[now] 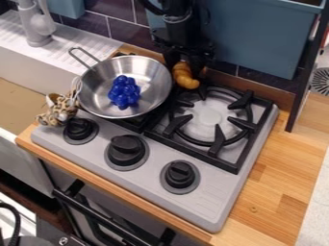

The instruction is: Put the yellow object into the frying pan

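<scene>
The black gripper (187, 58) hangs down at the top of the camera view, behind the stove and just right of the frying pan. It is shut on the upper end of the yellow object (185, 80), a curved, orange-yellow piece whose lower end points down beside the pan's right rim. The steel frying pan (153, 98) rests over the left burner, its handle toward the upper left. Inside the pan lies a blue cluster like grapes (124, 92).
A black grate (217, 144) covers the right burner. Three black knobs line the front of the stove (145, 178). A leopard-patterned toy (59, 109) sits left of the pan, and a sink with a faucet (36, 24) is at the upper left.
</scene>
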